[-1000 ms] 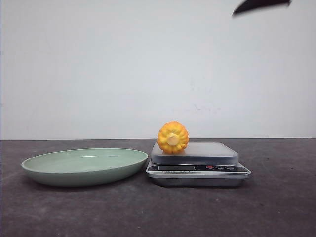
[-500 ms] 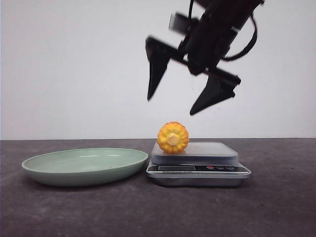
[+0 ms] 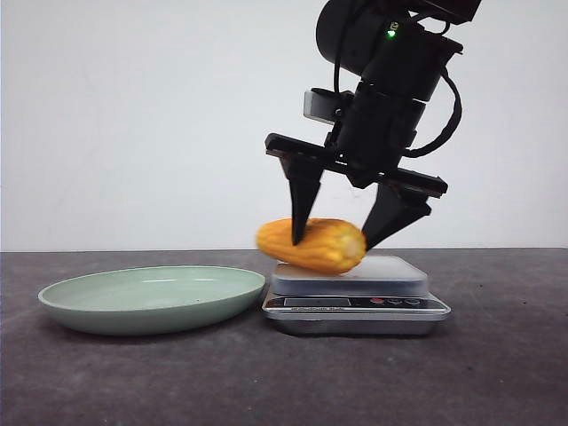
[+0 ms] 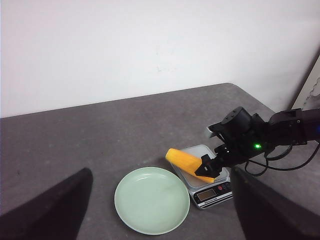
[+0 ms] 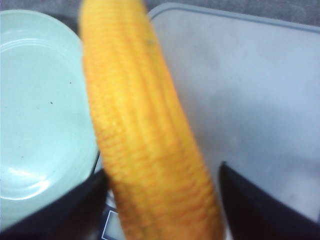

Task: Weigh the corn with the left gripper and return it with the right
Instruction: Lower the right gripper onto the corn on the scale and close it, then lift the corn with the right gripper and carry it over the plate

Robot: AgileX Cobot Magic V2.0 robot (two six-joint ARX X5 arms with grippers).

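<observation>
right gripper (image 3: 335,234): descending from above onto the scale (image 3: 355,293), fingers now straddling the corn (image 3: 312,245) | corn: turning from end-on to lying sideways, overhanging toward the plate (image 3: 151,299)

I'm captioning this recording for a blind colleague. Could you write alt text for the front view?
A black right gripper reaches down from above with its open fingers straddling an orange-yellow corn cob, which lies blurred on a silver kitchen scale. To the scale's left, a shallow pale green plate sits empty on the dark table, against a plain white wall.
</observation>
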